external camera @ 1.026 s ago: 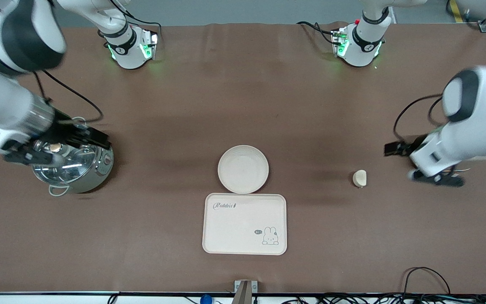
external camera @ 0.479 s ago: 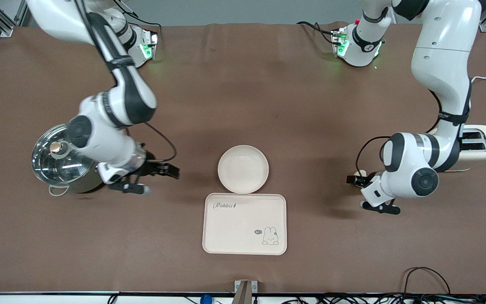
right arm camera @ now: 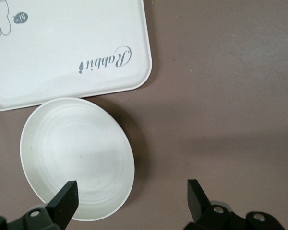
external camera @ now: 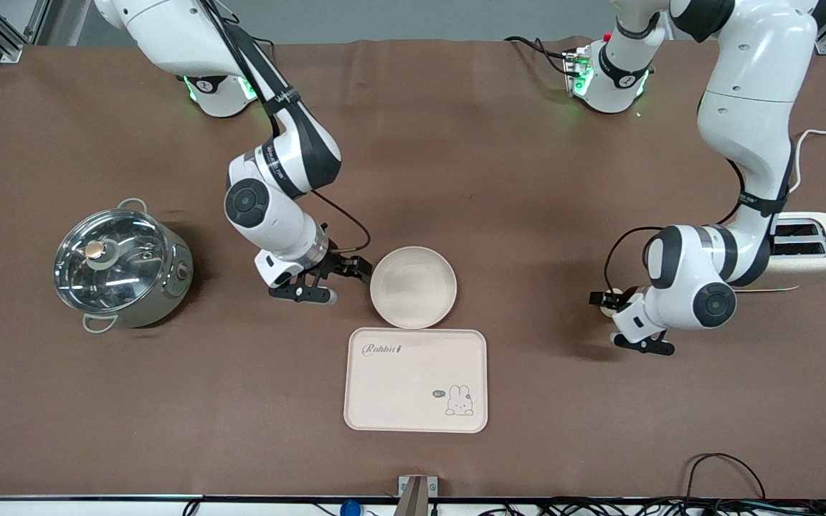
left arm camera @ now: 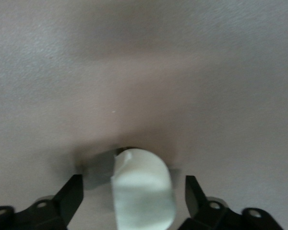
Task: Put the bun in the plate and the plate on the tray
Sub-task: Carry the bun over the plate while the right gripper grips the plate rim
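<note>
Bun [left arm camera: 143, 191]: on the table at right centre of the front view, not yet lifted.
Left gripper [external camera: 624, 319]: low around the bun, jaws open either side, not clamped.
Plate [external camera: 413, 287]: empty, centre frame, touching the tray's upper edge.
Right gripper [external camera: 330, 281]: open beside the plate's rim.
Tray [external camera: 416, 380]: bare, lower centre.
Progress: nothing placed yet; both steps remain.

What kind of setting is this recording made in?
Probably a robotics lab staged as a kitchen: a brown-covered table holding a lidded steel pot, a toaster, a plate and a tray, with loose cables at its edge.
</note>
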`<state>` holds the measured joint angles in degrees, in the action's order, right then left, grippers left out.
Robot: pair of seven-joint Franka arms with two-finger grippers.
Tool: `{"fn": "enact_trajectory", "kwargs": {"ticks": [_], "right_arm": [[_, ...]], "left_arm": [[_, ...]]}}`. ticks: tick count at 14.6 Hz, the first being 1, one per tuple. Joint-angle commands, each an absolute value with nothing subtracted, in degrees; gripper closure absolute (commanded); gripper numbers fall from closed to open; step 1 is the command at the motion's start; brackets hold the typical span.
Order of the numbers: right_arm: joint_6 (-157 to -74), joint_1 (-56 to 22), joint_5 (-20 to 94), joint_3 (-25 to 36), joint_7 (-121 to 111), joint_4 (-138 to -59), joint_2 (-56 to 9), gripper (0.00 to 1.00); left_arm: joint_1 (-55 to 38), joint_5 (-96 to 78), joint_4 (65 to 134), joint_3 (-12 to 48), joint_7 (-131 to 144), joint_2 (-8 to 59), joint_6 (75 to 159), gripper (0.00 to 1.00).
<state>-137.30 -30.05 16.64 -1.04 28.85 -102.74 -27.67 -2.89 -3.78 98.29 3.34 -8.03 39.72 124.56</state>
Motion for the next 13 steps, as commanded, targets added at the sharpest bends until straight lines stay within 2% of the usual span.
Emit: {"fn": "enact_trajectory", "kwargs": {"ticks": [1, 3, 5, 9, 11, 13], "right_arm": [[-138.69, -31.46, 17.58, -0.53, 29.09, -102.83, -28.91, 0.00], [-142.45, -32.69, 17.67, -0.53, 29.18, -102.83, -31.10, 0.00], [-146.84, -34.44, 17.67, -0.53, 31.45, -102.57, -34.35, 0.00], [-149.84, -35.24, 17.58, -0.53, 32.08, -101.43, -37.88, 0.00], [-150.64, -35.68, 17.67, -0.53, 32.08, -101.43, -38.41, 0.02], [-150.73, -35.68, 17.58, -0.53, 32.08, -101.43, -38.67, 0.18]], "left_arm": [[-0.18, -4.75, 100.02, 6.24, -9.76, 38.06, 125.60, 0.40], [-0.18, -4.75, 99.84, 6.42, -9.41, 37.97, 125.60, 0.62], [-0.18, -4.75, 99.41, 8.43, -8.62, 37.53, 125.60, 0.75], [-3.76, -3.96, 91.87, 15.54, 10.39, 37.88, 124.37, 0.79], [-10.52, -3.95, 88.78, 15.30, 20.88, 39.63, 124.37, 0.79], [-13.79, -4.39, 88.24, 15.29, 28.70, 40.43, 124.37, 0.79]]}}
